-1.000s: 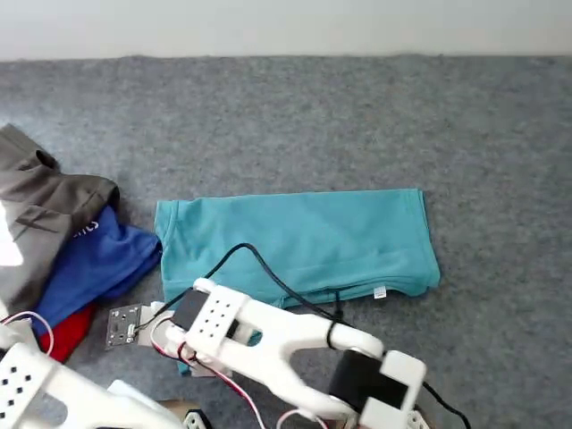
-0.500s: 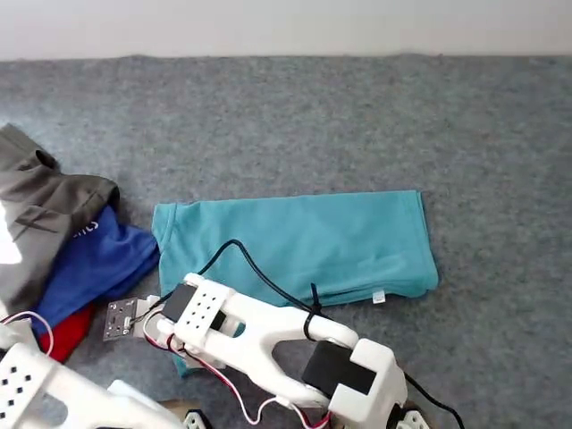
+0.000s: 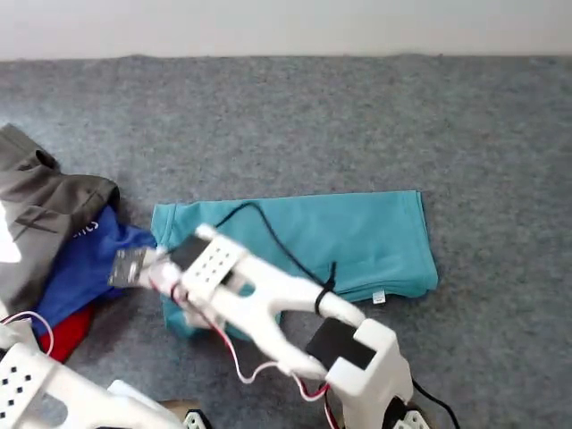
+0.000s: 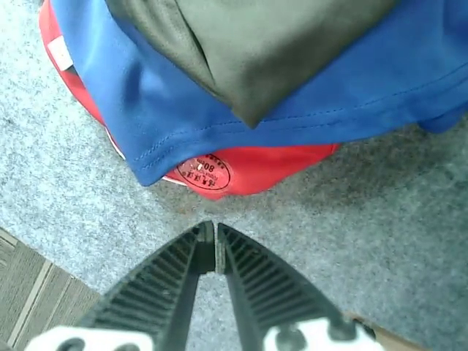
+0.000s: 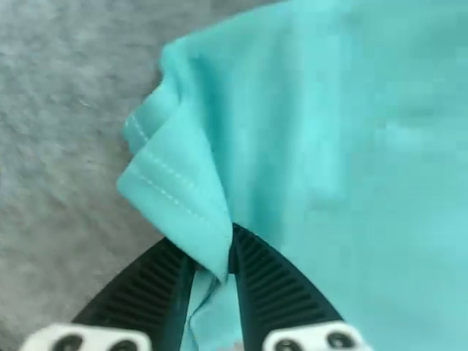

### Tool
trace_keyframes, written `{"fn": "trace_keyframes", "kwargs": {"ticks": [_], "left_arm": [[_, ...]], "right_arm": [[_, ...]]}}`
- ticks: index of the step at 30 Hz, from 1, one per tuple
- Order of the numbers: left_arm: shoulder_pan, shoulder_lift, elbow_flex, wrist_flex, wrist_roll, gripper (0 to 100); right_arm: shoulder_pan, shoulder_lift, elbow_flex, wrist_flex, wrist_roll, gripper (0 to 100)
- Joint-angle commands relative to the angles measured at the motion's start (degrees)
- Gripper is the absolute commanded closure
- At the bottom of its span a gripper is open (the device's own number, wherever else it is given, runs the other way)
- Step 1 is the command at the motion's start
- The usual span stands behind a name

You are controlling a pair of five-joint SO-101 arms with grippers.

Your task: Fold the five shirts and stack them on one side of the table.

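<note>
A teal shirt point(image 3: 357, 237) lies folded lengthwise in the middle of the grey mat. My right gripper point(image 5: 219, 267) is shut on a bunched hem corner of the teal shirt point(image 5: 351, 131), at the shirt's left end, which is raised off the mat. In the high view the right arm point(image 3: 259, 299) reaches across that end. At the left sits a pile of shirts: a dark grey one point(image 3: 36, 214) on top, a blue one point(image 3: 94, 259) under it, a red one point(image 3: 63, 335) lowest. My left gripper point(image 4: 216, 245) is shut on nothing, above the mat next to the red shirt point(image 4: 241, 168).
The grey mat point(image 3: 483, 143) is bare behind and to the right of the teal shirt. The left arm's white body point(image 3: 36, 384) occupies the near left corner. The mat's edge and a brown surface point(image 4: 22, 292) lie close behind the left gripper.
The right arm has moved a little toward the far side, lifting the teal shirt's left corner. The shirt's left end has bunched. The left arm stayed put.
</note>
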Motion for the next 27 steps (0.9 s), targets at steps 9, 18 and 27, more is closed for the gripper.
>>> {"fn": "trace_keyframes", "kwargs": {"ticks": [9,18,27], "left_arm": [[-0.1,0.2,-2.2,-0.7,-0.4,98],[0.0,0.4,-2.2,-0.8,-0.4,98],[0.0,0.4,-2.2,-0.8,-0.4,98]], "right_arm": [[9.1,0.3,-14.9,2.9,8.8,99.0],[13.3,6.8,-15.8,-0.3,5.1,80.9],[13.0,7.9,-29.4,9.0,2.9,83.3]]}}
